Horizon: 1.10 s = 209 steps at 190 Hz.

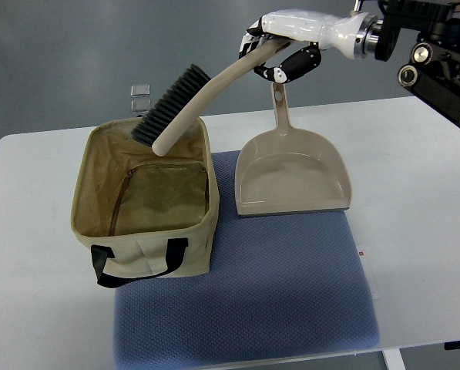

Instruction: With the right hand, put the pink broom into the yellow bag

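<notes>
Holding broom [185, 108] over bag [83, 231].
We are gripping its handle in our right hand [280, 46], fingers curled; brush head tilting down over bag's rim.

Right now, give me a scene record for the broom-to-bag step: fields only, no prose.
right hand: top right, fingers closed on the broom handle
left hand: not in view
broom: beige-pink, held tilted, bristle head low over the bag's back rim, not yet released
bag: pale yellow fabric, open top, black handles, standing on the mat's left part
dustpan: same colour as broom, flat on mat, right of the bag, handle pointing away
mat: blue, on the white table
</notes>
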Motion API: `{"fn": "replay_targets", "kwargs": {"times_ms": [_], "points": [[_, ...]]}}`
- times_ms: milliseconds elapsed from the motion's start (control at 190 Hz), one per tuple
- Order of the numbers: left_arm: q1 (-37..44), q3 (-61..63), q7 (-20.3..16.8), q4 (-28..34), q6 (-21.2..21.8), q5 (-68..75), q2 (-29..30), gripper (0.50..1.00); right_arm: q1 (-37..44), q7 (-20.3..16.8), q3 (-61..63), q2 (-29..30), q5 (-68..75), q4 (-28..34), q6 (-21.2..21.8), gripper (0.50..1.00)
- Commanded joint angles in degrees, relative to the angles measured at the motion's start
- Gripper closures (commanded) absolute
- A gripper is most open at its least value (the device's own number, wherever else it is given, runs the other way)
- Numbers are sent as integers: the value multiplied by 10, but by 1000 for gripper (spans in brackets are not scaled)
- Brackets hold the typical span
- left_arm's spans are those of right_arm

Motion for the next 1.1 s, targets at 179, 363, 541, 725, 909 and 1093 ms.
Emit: {"fn": "replay_targets", "kwargs": {"times_ms": [179, 363, 541, 725, 909, 1093], "points": [[0, 0, 0, 0, 0, 0, 0, 500, -13, 0, -68, 70, -46, -36, -67, 1000], [0, 0, 0, 0, 0, 0, 0, 500, -14, 0, -96, 75, -47, -41, -112, 991], [0, 0, 0, 0, 0, 0, 0, 500, -20, 3, -94, 80, -44, -40, -123, 765], [0, 0, 0, 0, 0, 0, 0, 500, -33, 5, -87, 80, -37, -38, -149, 607], [0, 0, 0, 0, 0, 0, 0, 500, -34, 7, -73, 73, -33, -37, -150, 605], [0, 0, 0, 0, 0, 0, 0, 500, -55, 6, -5, 68, -32, -37, -149, 599]]}}
